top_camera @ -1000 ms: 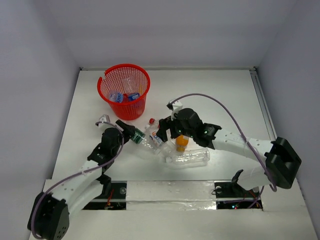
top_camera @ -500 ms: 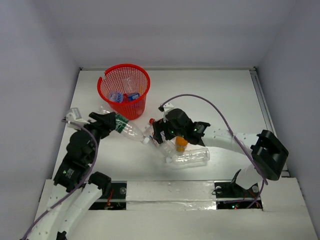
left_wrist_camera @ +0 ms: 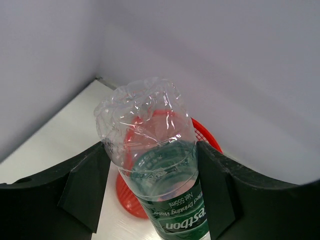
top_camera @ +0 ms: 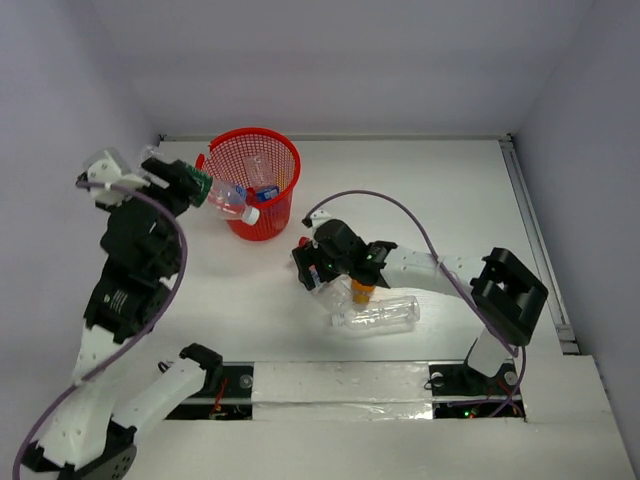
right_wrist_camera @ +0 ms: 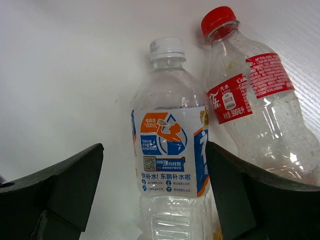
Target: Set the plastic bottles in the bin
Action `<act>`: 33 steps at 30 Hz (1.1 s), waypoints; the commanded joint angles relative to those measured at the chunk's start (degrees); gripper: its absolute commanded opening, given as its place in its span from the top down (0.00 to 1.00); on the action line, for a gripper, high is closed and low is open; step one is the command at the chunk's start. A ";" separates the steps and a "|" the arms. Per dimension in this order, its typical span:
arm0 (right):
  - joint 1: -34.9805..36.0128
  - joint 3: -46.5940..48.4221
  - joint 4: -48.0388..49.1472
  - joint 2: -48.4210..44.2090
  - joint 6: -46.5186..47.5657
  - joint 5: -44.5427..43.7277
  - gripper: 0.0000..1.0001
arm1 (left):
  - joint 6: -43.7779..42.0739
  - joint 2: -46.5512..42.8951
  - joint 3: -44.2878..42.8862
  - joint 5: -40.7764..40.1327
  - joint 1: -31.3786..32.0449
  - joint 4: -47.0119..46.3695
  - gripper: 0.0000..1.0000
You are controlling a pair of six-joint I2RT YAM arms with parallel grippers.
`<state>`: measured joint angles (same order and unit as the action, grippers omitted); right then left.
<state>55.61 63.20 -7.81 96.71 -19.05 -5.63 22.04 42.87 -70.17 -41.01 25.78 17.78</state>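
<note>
My left gripper (top_camera: 190, 184) is raised beside the left rim of the red mesh bin (top_camera: 285, 150). It is shut on a clear bottle with a green label (left_wrist_camera: 170, 200), whose white-capped neck (top_camera: 240, 211) slants over the bin. The bin (left_wrist_camera: 207, 137) shows behind this bottle in the left wrist view. My right gripper (right_wrist_camera: 155, 195) is open, low over the table, with its jaws either side of a white-capped bottle with a blue and orange label (right_wrist_camera: 167, 150). A red-capped, red-labelled bottle (right_wrist_camera: 250, 100) lies beside it. An orange bottle (top_camera: 362, 291) and a clear bottle (top_camera: 378, 316) lie by the right arm.
Several bottles with blue labels (top_camera: 262, 191) lie inside the bin. Grey walls close the table on the left, back and right. A purple cable (top_camera: 420, 215) arcs above the right arm. A shiny taped strip (top_camera: 340, 385) runs along the near edge.
My left arm has lifted the green-labelled bottle off the table and carried it up and left to the bin's rim. My right gripper has shifted slightly left over the bottles on the table.
</note>
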 commanded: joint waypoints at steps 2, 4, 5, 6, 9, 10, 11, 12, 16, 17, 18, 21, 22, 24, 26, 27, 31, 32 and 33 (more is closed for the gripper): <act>1.95 4.73 -2.03 2.25 0.85 -3.24 0.12 | -8.24 10.79 -8.20 -6.09 0.15 -5.38 0.55; 2.48 5.53 -3.43 3.57 1.03 -4.99 0.12 | -10.78 14.15 -10.94 -7.23 0.15 -6.52 0.55; 3.00 5.97 -3.96 4.01 1.12 -5.62 0.12 | -11.92 17.65 -13.56 -7.67 -0.37 -6.70 0.55; 3.01 6.67 -4.49 4.45 1.38 -6.40 0.12 | -12.63 19.34 -15.15 -8.46 -0.38 -6.62 0.55; 4.06 7.73 -6.33 6.12 1.56 -8.17 0.12 | -15.01 24.79 -19.38 -9.08 -1.43 -6.88 0.55; 4.06 8.08 -6.60 6.47 1.47 -8.26 0.12 | -16.23 25.93 -20.08 -9.52 -1.43 -7.32 0.55; 4.06 8.34 -6.60 7.00 1.38 -8.26 0.12 | -16.85 26.99 -20.88 -10.04 -1.43 -7.67 0.55; 4.58 8.60 -6.77 7.35 1.38 -8.17 0.11 | -17.29 28.83 -20.97 -10.66 -1.43 -7.93 0.55; 5.12 10.45 -7.48 9.72 1.47 -8.26 0.07 | -22.30 32.18 -19.39 -14.17 -1.43 -14.85 0.55; 5.12 11.24 -7.65 10.16 1.56 -8.35 0.07 | -24.13 32.80 -18.26 -14.79 -1.43 -16.36 0.55; 5.64 11.50 -7.74 10.87 1.65 -8.43 0.07 | -26.33 33.76 -17.64 -15.49 -1.43 -17.33 0.55; 5.64 11.95 -7.39 11.40 1.56 -8.96 0.10 | -28.97 35.35 -14.83 -16.02 -1.43 -22.60 0.54; 5.64 11.86 -7.04 11.14 1.47 -9.05 0.14 | -29.51 35.70 -14.21 -15.94 -1.43 -24.44 0.54; 5.64 11.60 -6.69 10.79 1.30 -9.49 0.18 | -30.30 36.93 -12.36 -15.85 -1.43 -26.12 0.53; 5.64 10.98 -5.20 9.48 0.94 -9.84 0.29 | -32.06 37.72 -10.44 -15.76 -1.43 -28.92 0.53; 5.64 10.37 -4.58 8.94 0.68 -9.93 0.32 | -32.32 37.90 -9.73 -15.68 -1.43 -29.64 0.52; 5.64 8.70 -1.34 6.13 -0.11 -10.72 0.35 | -32.68 37.90 -5.33 -15.15 -1.43 -33.76 0.41; 5.64 8.26 -0.80 4.65 -0.29 -10.55 0.35 | -32.76 37.99 -4.46 -15.06 -1.43 -33.86 0.37; 5.64 7.91 -0.10 3.76 -0.64 -10.46 0.36 | -32.77 38.07 -4.53 -14.89 -0.83 -33.69 0.32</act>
<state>60.84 71.64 -13.47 106.06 -18.48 -14.74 -9.17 81.80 -75.16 -55.07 24.67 -9.45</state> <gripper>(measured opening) 0.696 0.658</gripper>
